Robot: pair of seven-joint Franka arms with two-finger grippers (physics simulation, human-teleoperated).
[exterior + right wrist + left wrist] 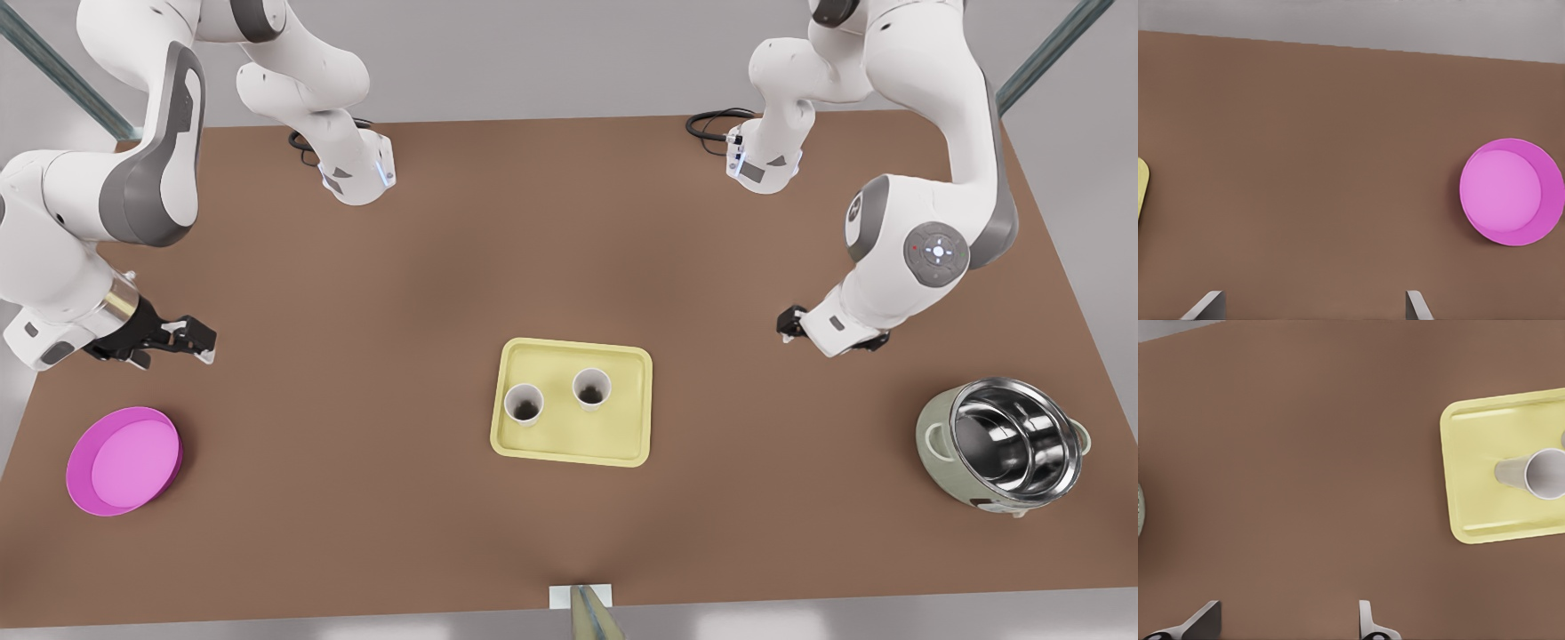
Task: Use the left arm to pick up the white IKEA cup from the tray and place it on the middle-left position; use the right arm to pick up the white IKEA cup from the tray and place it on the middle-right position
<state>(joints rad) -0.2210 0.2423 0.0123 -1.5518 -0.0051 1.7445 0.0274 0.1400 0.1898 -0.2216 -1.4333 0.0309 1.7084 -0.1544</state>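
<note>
Both cups stand upright on the tray point(613, 444) in the middle of the tabletop point(356, 498), so nothing has been picked up yet. I judge the step in hand to be the reach toward them.

Going by the wrist cameras, my left gripper point(784, 324) is the one on the front view's right, between the tray and the steel pot point(1013, 440). Its wrist view shows the fingers point(1205, 620) spread wide with nothing between them, and the tray point(1485, 427) off to one side. My right gripper point(203, 342) hangs on the front view's left, above the pink plate point(124, 462). Its fingers point(1418, 303) are also wide apart and empty, with the plate point(1511, 192) in its wrist view. Both grippers are well apart from the tray.

To do this well, I would give each arm the cup on its own side so the arms do not cross. The left takes the pot-side cup point(591, 388), and the right takes the plate-side cup point(524, 404). The cups sit near each other, so I would come straight down from above with the fingers straddling one wall or the whole rim. I would turn them so the outer finger does not knock the neighbouring cup. I would centre the cup point(1546, 473) in the wrist view before lowering, close gently, and lift clear of the tray's rim before moving sideways.
</note>
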